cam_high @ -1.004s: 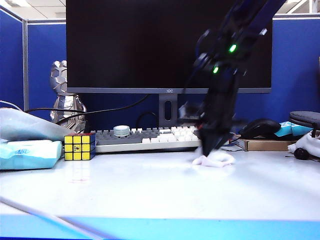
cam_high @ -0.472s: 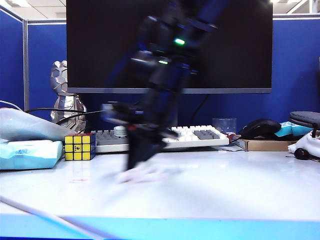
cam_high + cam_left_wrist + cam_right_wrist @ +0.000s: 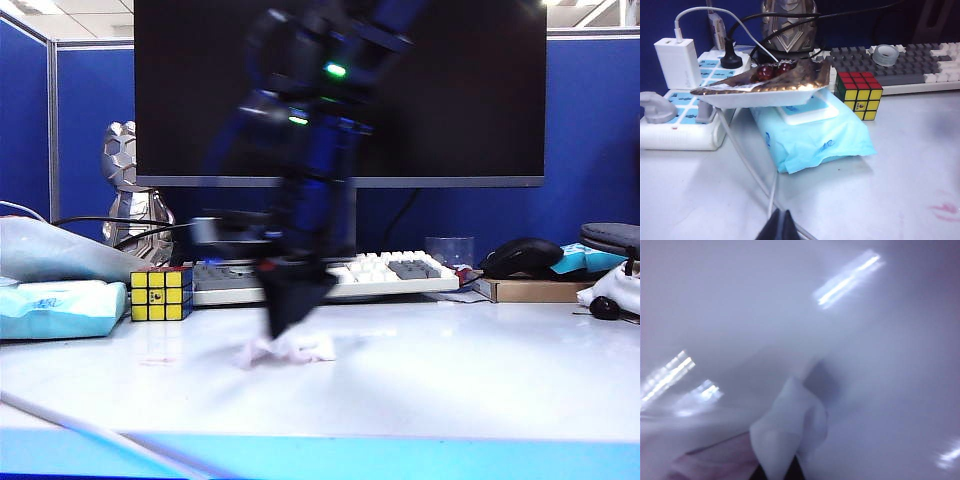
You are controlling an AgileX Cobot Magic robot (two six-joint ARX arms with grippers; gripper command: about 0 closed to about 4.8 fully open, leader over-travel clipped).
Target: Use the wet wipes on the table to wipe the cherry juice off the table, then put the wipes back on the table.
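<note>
White table (image 3: 480, 380) is being wiped: the wet wipes (image 3: 290, 348), clamped in the right gripper (image 3: 290, 318), have been dragged leftward toward the cherry juice (image 3: 158, 360), not yet reached. Left gripper (image 3: 781, 227) is kept closed, idle, well clear of the wipes.

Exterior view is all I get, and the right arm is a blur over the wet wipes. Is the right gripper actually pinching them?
Observer: Yes. In the right wrist view the right gripper is shut on the wet wipes, with white cloth bunched at its tips against the table.
Operator: Left gripper? Not in my frame.
Observer: The left gripper is shut, holding nothing, above the table near a white cable.
Operator: Any cherry juice to wipe? Barely see it here.
Observer: The left wrist view shows a clear pink smear of cherry juice on the table, in front of the colour cube.
</note>
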